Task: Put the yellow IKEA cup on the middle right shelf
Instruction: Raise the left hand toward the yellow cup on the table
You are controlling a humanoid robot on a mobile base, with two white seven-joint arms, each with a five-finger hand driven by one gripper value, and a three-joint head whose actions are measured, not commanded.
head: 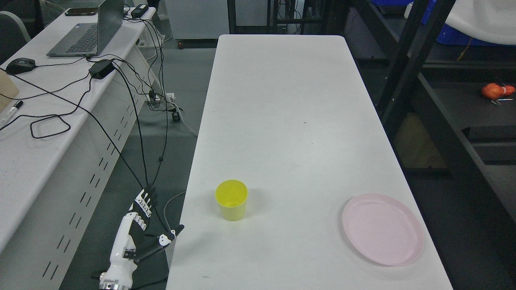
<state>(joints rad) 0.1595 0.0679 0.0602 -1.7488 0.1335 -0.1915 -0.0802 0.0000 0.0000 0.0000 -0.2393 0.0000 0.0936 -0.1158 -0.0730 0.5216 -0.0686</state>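
A yellow cup (231, 199) stands upright and empty on the white table (282, 121), near its front left part. My left hand (145, 223) hangs off the table's left edge, left of the cup and apart from it, with fingers spread and holding nothing. My right arm does not show. A dark shelf unit (443, 121) stands to the right of the table.
A pink plate (383, 228) lies at the table's front right. An orange object (498, 90) sits on a shelf board at right. A side desk (40, 121) at left carries a laptop (86, 32), a mouse and several cables.
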